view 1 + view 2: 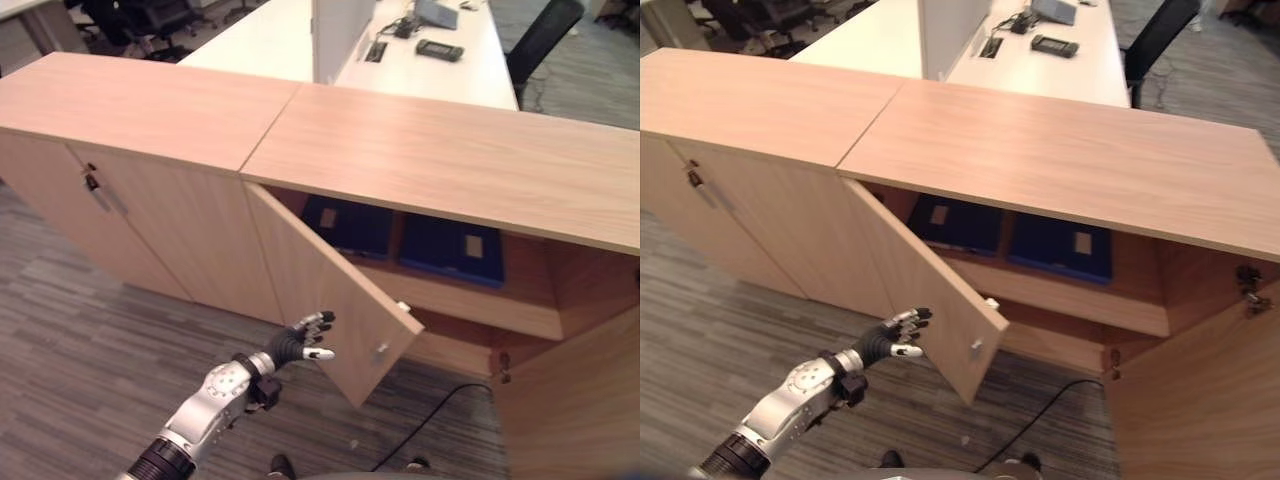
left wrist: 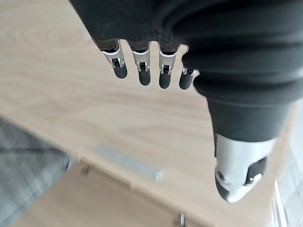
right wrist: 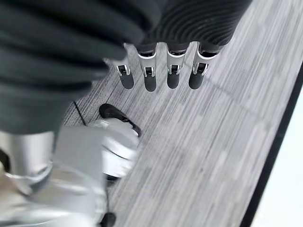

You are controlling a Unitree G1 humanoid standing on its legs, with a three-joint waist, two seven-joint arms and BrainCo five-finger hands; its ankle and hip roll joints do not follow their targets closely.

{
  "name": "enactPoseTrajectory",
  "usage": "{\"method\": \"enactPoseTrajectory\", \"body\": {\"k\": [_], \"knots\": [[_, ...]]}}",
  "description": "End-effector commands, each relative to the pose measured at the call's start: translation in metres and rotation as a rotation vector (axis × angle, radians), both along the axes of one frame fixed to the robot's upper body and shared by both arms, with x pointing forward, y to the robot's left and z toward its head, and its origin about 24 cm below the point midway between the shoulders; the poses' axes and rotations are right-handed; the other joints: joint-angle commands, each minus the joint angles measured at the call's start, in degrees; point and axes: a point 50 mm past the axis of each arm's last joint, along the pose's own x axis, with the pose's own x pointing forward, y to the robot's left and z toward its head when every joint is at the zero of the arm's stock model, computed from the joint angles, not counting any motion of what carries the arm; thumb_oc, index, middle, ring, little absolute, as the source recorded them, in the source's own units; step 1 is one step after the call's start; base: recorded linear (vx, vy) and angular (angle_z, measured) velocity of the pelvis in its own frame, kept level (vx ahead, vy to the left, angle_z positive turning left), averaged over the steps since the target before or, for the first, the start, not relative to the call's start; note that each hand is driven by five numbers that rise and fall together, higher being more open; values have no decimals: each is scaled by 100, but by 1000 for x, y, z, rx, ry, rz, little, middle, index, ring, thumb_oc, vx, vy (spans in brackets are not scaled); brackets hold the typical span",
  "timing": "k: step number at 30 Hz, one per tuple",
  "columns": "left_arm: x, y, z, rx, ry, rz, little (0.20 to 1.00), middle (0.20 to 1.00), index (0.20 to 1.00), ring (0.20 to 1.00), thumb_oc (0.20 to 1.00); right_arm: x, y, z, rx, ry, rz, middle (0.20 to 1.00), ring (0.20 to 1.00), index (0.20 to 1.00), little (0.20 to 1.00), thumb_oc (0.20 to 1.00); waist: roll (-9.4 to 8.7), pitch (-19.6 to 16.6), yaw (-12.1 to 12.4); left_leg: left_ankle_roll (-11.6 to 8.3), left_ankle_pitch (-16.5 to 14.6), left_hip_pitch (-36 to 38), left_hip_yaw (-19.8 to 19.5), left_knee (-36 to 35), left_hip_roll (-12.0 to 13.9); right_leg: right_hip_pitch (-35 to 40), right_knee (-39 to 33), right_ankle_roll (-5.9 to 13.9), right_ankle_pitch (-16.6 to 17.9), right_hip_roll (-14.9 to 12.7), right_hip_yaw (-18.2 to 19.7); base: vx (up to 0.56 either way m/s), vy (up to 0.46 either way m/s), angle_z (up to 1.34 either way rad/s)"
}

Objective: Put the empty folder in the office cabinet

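The left robot hand hangs with fingers relaxed, holding nothing, just beside the half-open light wooden cabinet door — dark blue folders lie on the shelf inside. The right robot hand hangs open over grey carpet.

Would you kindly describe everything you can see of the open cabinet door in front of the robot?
The cabinet door is a flat panel of light wood grain, hinged at its left side and swung outward, standing ajar. A small silver fitting sits near its free edge. Behind it, dark blue folders lie on the shelf. The left robot hand, fingers relaxed, is at its outer face; contact cannot be told.
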Motion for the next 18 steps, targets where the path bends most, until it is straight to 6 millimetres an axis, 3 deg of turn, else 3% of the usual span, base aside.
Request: {"method": "enactPoseTrajectory", "body": {"k": [1,5,15,18], "knots": [[2,-8,17,-20,-99,-31,1000,1000,1000,1000,1000,-3,23,-6,48,16,17,1000,1000,1000,1000,1000,-41,-154,20,296,-572,-307,-636,87,-268,-416,-92,140,41,288,209,35,-75,-23],[-5,-1,6,-14,-59,29,1000,1000,1000,1000,1000,-4,22,-7,32,-4,-8,1000,1000,1000,1000,1000,49,-187,-99,152,-496,-166,-529,84,-3,-353,-196,-19,-185,663,377,26,-133,-22],[-1,1,3,-18,-53,90,1000,1000,1000,1000,1000,-5,18,-6,8,-25,-39,1000,1000,1000,1000,1000,177,-223,-341,-137,-249,-41,-348,132,509,-277,-90,-324,-576,1163,766,9,-121,-15],[3,1,6,-16,-68,100,1000,1000,1000,1000,1000,-8,15,-5,-8,-27,-54,1000,1000,1000,1000,1000,149,-170,-489,-227,-349,-76,-179,779,909,-231,89,-527,-772,1426,1021,30,-167,-27]]}}
